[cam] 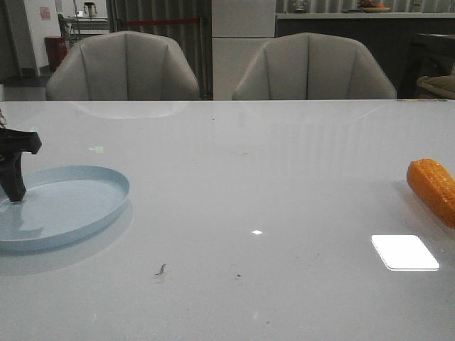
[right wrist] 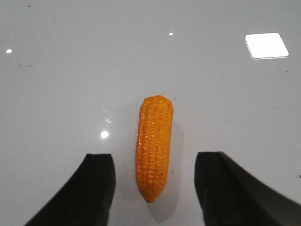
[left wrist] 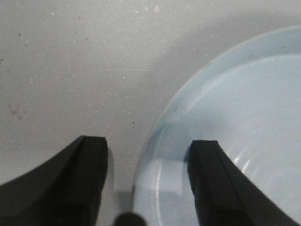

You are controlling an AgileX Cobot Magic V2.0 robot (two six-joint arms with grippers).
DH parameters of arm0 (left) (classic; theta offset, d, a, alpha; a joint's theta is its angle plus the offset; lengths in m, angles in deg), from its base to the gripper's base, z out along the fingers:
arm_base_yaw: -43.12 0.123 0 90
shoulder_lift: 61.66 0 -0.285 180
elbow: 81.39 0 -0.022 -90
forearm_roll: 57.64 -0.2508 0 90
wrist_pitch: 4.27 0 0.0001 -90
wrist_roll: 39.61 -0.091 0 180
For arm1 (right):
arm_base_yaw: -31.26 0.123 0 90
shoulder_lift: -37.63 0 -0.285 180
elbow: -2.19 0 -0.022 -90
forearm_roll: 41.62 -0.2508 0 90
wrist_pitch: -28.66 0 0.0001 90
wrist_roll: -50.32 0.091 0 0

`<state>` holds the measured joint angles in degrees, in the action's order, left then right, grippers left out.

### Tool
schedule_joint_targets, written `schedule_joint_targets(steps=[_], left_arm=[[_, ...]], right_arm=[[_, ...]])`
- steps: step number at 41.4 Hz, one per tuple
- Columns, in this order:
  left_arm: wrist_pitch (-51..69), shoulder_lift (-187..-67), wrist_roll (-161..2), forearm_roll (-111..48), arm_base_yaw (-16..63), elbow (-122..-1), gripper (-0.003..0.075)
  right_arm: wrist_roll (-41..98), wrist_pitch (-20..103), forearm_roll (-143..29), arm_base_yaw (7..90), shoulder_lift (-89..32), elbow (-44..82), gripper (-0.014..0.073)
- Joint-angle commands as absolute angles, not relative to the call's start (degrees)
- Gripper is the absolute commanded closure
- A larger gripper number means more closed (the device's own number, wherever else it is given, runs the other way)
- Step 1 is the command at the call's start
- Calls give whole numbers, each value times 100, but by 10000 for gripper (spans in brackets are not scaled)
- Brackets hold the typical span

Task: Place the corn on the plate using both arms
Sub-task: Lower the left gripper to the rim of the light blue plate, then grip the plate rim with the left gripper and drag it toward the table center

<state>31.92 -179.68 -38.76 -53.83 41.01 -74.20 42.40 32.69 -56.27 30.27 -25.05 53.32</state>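
At the lower left of the front view the smooth, pale blue plate (cam: 85, 206) sits on the glossy white worktop (cam: 249, 177), and the left pincer (left wrist: 148, 186) stands spread apart astride its raised rim, one dark finger inside, one outside. The bumpy orange corn (right wrist: 154, 146) lies at the right edge, untouched well below the parted fingers of the right pincer (right wrist: 155, 188).

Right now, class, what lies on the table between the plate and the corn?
Only bare white table with a few dark specks and light reflections; the front view shows nothing standing between the plate and the corn.
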Motion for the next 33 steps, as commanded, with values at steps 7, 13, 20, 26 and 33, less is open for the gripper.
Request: schedule_joint_targets(steps=[7,13,20,26,33], left_arm=[[3087,-17670,-3809,-5353,4098,-7579,623],[3119,-17670,-3809,-5353,4098,-7579,627],[3537,-17670,-3809,-5153,4098,-7845,627],[3979,-17670,-3809,-4869,4098,-8314,627],[4563,-17670,-3961,-4193,4098,-8956,627]], right_arm=[[4229,2832,-5635,2986,-2463,5125,104],[4229,2832,-5635,2986,-2463,5125,104],[4229,2832,-5635,2986,-2463,5125,104],[4229,2832,-5635,2986,-2463,5125,104],[4229,2832,-5635,2986,-2463,5125,104]])
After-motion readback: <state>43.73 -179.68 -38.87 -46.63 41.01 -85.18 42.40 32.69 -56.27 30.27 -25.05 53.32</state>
